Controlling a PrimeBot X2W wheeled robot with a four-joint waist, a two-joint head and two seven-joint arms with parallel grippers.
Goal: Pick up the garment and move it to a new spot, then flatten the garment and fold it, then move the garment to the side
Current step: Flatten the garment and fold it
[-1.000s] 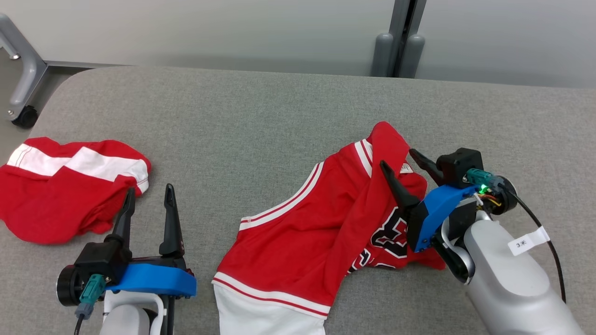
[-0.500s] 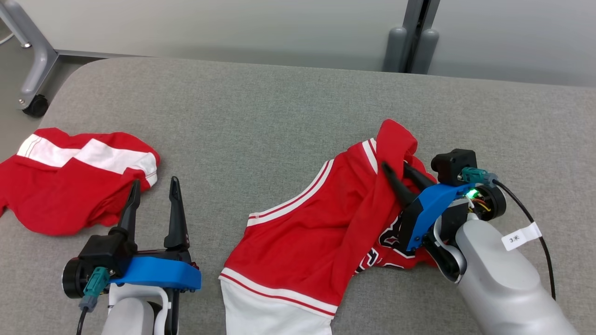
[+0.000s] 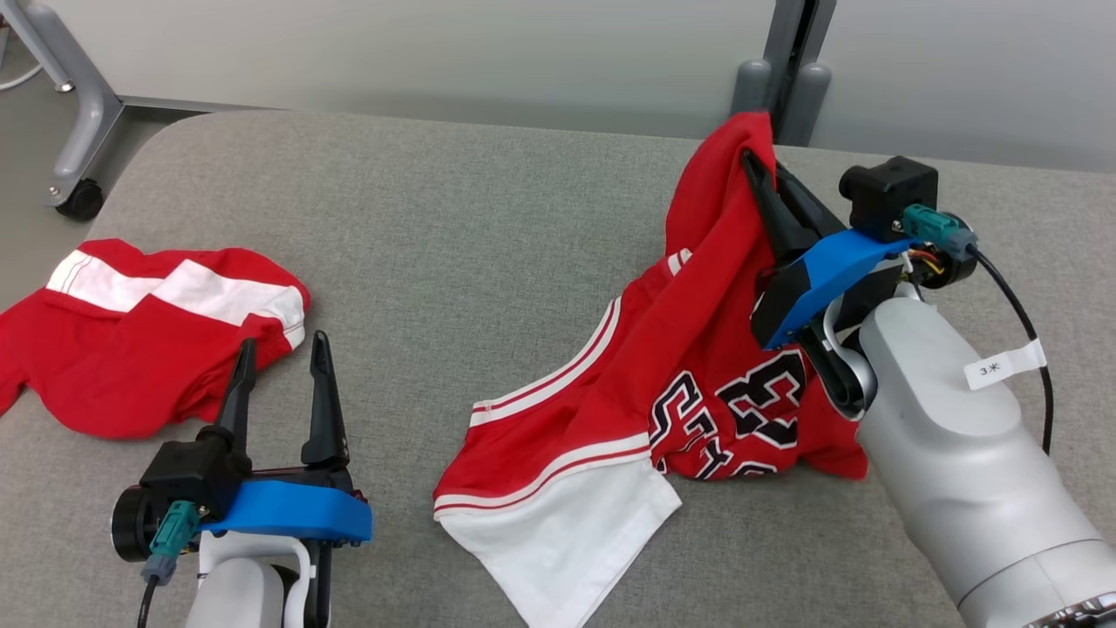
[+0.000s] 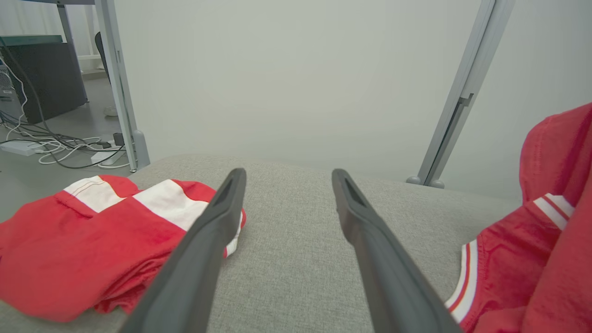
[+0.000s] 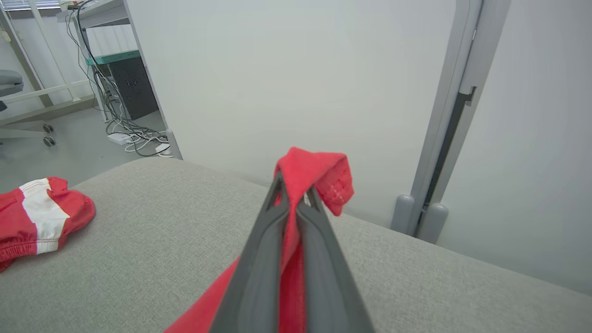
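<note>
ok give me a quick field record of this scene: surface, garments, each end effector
surface: grey padded table
garment in hand: red jersey with black numerals, one end raised, the rest crumpled on the table
other garment: red and white garment bunched at the table's left end
right arm: right end effector shut on the red jersey's raised end
left arm: left end effector open, holding nothing, beside the red and white garment

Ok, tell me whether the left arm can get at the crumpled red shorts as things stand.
Probably yes. The left gripper stands open right beside the shorts, with nothing between them; the right gripper is far off, shut on the jersey.
</note>
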